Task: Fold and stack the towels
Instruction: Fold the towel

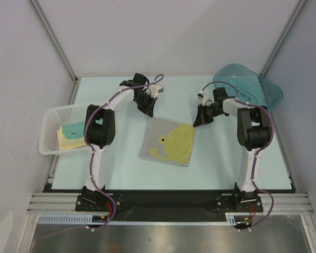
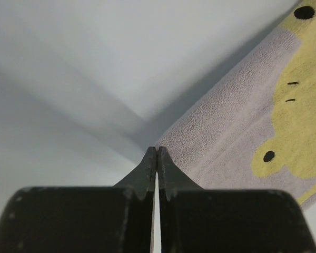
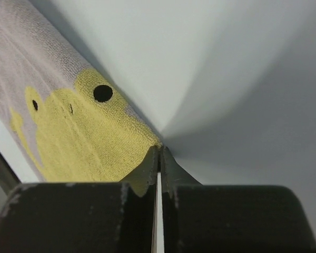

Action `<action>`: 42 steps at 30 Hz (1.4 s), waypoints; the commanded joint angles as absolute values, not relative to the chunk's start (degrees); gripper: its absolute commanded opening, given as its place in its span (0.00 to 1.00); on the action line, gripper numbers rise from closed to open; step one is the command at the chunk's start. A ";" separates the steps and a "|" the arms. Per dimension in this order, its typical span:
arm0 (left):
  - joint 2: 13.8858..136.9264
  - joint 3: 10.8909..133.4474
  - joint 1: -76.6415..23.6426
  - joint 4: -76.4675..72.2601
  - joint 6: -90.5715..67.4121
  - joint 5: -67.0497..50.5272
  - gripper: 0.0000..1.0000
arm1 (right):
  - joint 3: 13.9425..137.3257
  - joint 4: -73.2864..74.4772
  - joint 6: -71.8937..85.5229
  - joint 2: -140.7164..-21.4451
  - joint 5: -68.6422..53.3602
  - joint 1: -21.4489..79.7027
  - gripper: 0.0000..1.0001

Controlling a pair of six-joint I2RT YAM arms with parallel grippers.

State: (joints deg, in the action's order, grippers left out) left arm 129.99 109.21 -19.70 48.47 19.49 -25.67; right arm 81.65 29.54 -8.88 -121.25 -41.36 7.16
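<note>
A beige-grey towel (image 1: 166, 142) with a yellow patch lies flat in the middle of the table. My left gripper (image 1: 150, 114) is at its far left corner and my right gripper (image 1: 196, 124) at its far right corner. In the left wrist view the gripper (image 2: 157, 151) is shut, its tips meeting on the grey corner of the towel (image 2: 237, 121). In the right wrist view the gripper (image 3: 159, 149) is shut the same way on the yellow corner of the towel (image 3: 79, 137). Two more towels, a teal one (image 1: 71, 129) and a pale yellow one (image 1: 72, 143), lie in the basket.
A white mesh basket (image 1: 46, 132) stands at the left edge of the table, beside the left arm. A teal translucent tub (image 1: 247, 87) sits at the back right, just behind the right arm. White walls enclose the table on three sides.
</note>
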 commanded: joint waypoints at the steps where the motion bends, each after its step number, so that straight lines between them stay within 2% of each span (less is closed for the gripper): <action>1: 128.23 112.85 -19.34 46.93 18.28 -25.05 0.00 | 83.58 25.58 -10.28 -117.86 -35.78 6.68 0.00; 5: 128.58 113.12 -19.25 45.79 17.32 -23.73 0.00 | 83.15 24.87 -10.28 -116.46 -34.46 6.42 0.00; 24: 117.43 99.41 -18.37 28.66 10.29 -24.51 0.00 | 71.46 14.78 -9.58 -101.44 -31.73 6.06 0.00; 31: 115.67 96.77 -17.75 27.07 7.47 -28.47 0.00 | 66.45 11.25 -9.75 -96.43 -31.38 7.29 0.00; 42: 108.20 87.82 -17.75 24.17 6.77 -27.60 0.00 | 60.22 10.55 -9.84 -88.60 -26.63 11.69 0.00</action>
